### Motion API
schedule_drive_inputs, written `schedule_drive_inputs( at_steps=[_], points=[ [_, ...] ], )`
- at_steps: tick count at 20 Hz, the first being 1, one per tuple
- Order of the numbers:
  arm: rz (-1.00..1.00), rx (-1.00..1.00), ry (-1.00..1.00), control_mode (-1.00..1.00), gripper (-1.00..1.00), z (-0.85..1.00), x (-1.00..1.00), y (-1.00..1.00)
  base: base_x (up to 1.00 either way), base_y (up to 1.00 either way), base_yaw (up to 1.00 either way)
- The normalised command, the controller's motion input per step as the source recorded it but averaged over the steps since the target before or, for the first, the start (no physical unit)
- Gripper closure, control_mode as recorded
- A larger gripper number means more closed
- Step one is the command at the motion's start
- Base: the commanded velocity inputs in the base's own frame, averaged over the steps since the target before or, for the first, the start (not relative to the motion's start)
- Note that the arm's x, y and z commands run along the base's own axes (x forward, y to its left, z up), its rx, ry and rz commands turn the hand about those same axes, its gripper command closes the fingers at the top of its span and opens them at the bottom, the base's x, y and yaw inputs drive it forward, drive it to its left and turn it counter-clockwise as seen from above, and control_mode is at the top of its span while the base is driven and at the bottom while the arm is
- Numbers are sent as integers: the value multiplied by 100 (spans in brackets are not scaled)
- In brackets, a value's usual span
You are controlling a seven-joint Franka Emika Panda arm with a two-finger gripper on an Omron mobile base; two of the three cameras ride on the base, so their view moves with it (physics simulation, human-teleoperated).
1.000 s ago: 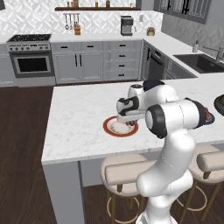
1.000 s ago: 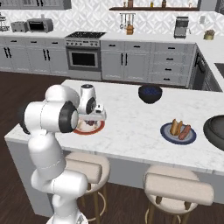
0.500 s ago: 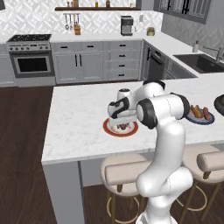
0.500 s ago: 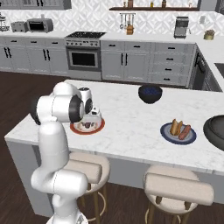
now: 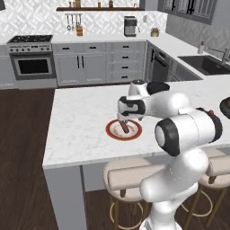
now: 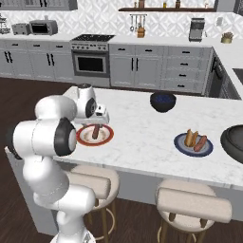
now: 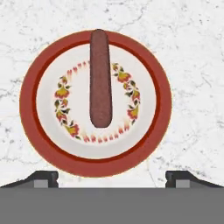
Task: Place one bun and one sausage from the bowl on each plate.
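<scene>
1. At the left of the right base view we hold our gripper (image 6: 97, 124) directly above the orange-red plate (image 6: 108, 137), which sits near the front edge of the island counter (image 6: 137, 128). One sausage (image 6: 96, 131) lies on that plate.

2. In the hand view the finger tips (image 7: 43, 179) stand far apart at the bottom corners with nothing between them, so our gripper is spread wide and empty. The sausage (image 7: 100, 78) runs from the rim at 12 o'clock down past the plate's centre (image 7: 52, 65), off the floral ring on neither side; we judge it lies as it was let go, lengthwise between the fingers.

3. This plate has no bun on it, so half of its serving is missing.

4. Moving right, the small dark blue-black bowl (image 6: 163, 101) stands toward the back of the counter, at about 1 o'clock from the red plate. It is not our source.

5. Further right, at 3 o'clock, the dark blue plate (image 6: 182, 144) already carries a bun (image 6: 191, 137) and a sausage (image 6: 201, 143) side by side, so we judge that plate finished.

6. At the far right edge sits the wide dark grey bowl (image 6: 232, 140), well apart from us. We judge the next move calls for a long reach there for a bun.
</scene>
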Motion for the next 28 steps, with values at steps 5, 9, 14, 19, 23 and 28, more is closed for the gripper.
schedule_drive_inputs(
  at_steps=[5,9,14,19,23,28],
  points=[
    [0,0,-20,-100,-100,69,-100,-34,0,0,0],
    [5,0,-1,-100,-100,42,-100,-18,0,0,0],
    [6,0,-17,-100,-100,13,-100,-26,0,0,0],
    [0,0,0,100,-100,0,0,0,-89,-99,-5],
    [0,0,0,100,-100,0,0,0,-54,-100,-10],
    [0,0,0,100,-100,0,0,0,7,-100,-24]
  ],
)
